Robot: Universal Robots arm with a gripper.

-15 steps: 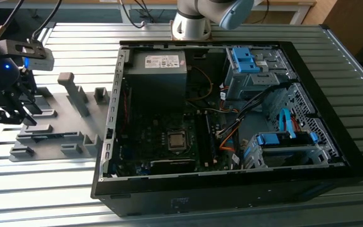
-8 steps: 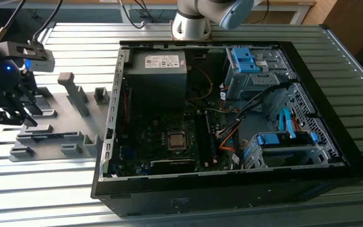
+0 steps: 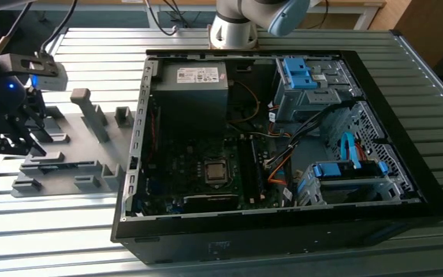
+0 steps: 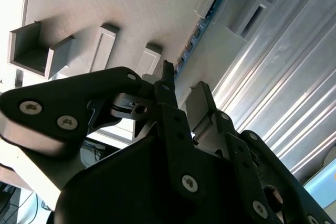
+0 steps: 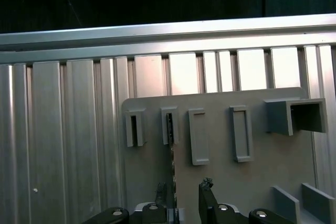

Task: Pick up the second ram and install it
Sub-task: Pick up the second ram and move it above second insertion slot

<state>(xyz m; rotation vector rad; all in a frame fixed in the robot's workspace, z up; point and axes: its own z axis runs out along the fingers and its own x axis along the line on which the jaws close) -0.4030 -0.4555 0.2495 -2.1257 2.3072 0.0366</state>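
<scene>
Leftmost in the exterior view, our gripper hangs over the grey holder on the slatted table. We see the ram standing on edge in one of the holder's slots. In the first wrist view its near end reaches between our fingers, closer to one than the other. Our jaws stand apart and grip nothing. Just beside the holder, toward the exterior view's right, lies the open computer case.

In the exterior view we see the computer case on the slatted table. At its nine o'clock lies the holder plate, with the gripper over that plate's nine-o'clock edge. The second ram stands in one of the plate's slots.
</scene>
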